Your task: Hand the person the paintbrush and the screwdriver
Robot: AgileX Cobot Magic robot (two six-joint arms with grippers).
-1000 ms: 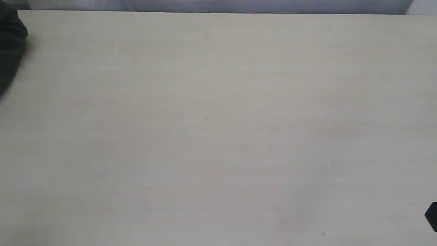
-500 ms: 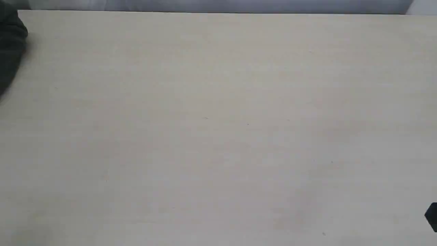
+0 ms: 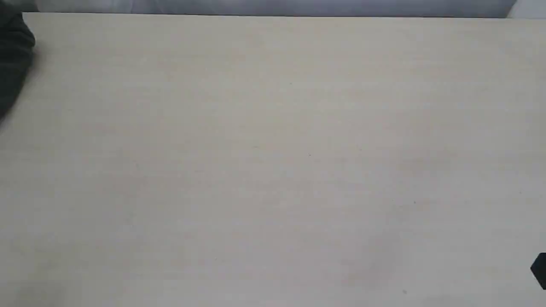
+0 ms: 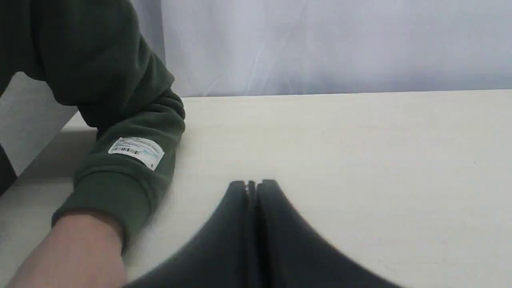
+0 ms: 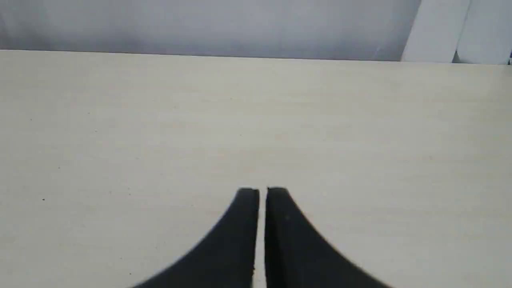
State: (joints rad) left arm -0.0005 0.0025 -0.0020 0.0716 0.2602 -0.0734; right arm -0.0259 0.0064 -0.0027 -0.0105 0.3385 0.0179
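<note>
Neither the paintbrush nor the screwdriver shows in any view. The person [image 4: 120, 160] rests a forearm in a dark green sleeve with a white label patch on the table; a bare wrist shows below the cuff. The same sleeve [image 3: 13, 59] pokes in at the exterior view's far left edge. My left gripper [image 4: 252, 185] is shut with nothing between its black fingers, a short way from the cuff. My right gripper [image 5: 262, 191] is shut too, empty, well above bare tabletop. A black corner [image 3: 539, 269] of the right arm shows at the exterior view's right edge.
The pale wooden table [image 3: 273, 153] fills the exterior view, with its far edge against a grey-white curtain [image 4: 320, 44]. White panels [image 5: 456, 32] stand beyond the table's far right corner.
</note>
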